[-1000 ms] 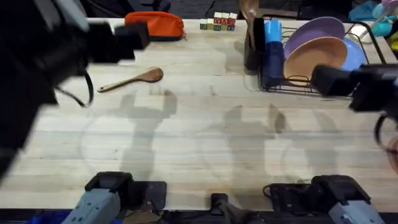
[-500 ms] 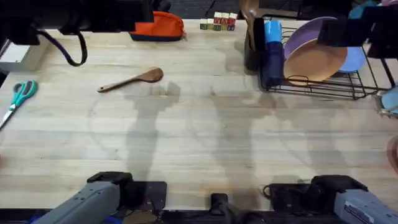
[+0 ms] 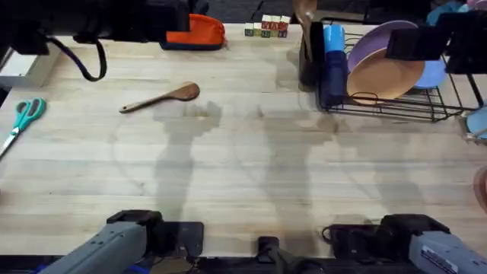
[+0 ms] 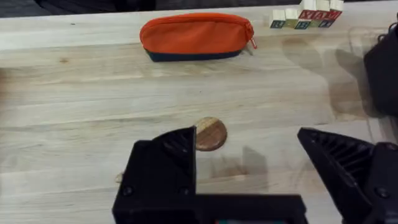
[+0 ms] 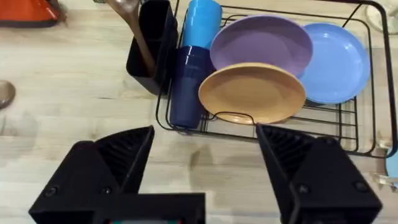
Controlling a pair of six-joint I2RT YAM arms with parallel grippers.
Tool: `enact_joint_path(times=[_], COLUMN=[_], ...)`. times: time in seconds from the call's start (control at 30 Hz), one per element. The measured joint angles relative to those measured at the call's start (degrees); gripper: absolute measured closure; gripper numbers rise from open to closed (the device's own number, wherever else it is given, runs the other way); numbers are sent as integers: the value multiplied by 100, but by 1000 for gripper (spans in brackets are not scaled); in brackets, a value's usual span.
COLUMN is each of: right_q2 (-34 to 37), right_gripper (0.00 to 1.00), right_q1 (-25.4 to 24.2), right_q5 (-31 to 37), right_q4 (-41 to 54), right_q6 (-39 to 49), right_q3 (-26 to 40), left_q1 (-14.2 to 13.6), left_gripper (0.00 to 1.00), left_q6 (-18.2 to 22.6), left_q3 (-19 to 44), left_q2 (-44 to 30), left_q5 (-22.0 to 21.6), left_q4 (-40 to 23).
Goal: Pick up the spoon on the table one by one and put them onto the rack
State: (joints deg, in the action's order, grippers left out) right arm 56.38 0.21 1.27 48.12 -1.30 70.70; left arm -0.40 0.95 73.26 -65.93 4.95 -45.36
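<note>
Vs 0.5 s ago: nearly static, right arm dropped slightly over the rack; spoon unmoved. Spoon (image 3: pixel 161 97) lies flat on the counter (image 3: pixel 251 167), left of centre, near the orange pouch (image 3: pixel 195 31). Left gripper (image 4: pixel 249 165) is above its bowl, jaws spread, empty. Right gripper (image 5: pixel 205 168) likewise spread, empty. Rack (image 5: pixel 348 134) holds purple, tan and blue plates plus blue cups; its utensil cup (image 5: pixel 149 46) holds one wooden utensil.

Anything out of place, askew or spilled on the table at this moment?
Nothing spilled or damaged. One spoon lies flat on the table, not yet racked; another spoon already stands in the rack's cup. Scissors sit at the table's left edge, unrelated to the job.
</note>
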Motion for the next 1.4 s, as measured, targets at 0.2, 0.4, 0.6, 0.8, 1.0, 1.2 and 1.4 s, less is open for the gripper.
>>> enact_joint_path(times=[0.2, 0.4, 0.6, 0.8, 1.0, 1.2, 1.4], right_q2=[0, 0, 0, 0, 0, 0, 0], right_gripper=[9, 9, 9, 9, 9, 9, 9], right_q1=[0, 0, 0, 0, 0, 0, 0], right_q5=[-2, 0, 0, -2, -1, -2, 0], right_q4=[26, 39, 68, 159, 212, 212, 212], right_q6=[1, 0, 0, 1, 0, 2, 0], right_q3=[0, 0, 0, 0, 0, 0, 0], left_q1=[28, 581, 931, 929, 929, 929, 929], left_gripper=[10, 10, 8, 8, 8, 8, 8], left_q6=[871, 1583, 3346, 4560, 4782, 4841, 4844], left_q3=[726, 1768, 1979, 1981, 1983, 1990, 2027], left_q2=[-322, -1386, -1982, -1989, -1989, -1989, -2297], left_q5=[5, 107, 129, 129, 129, 129, 116], left_q4=[-685, -1493, -1655, -1655, -1897, -2029, -2020])
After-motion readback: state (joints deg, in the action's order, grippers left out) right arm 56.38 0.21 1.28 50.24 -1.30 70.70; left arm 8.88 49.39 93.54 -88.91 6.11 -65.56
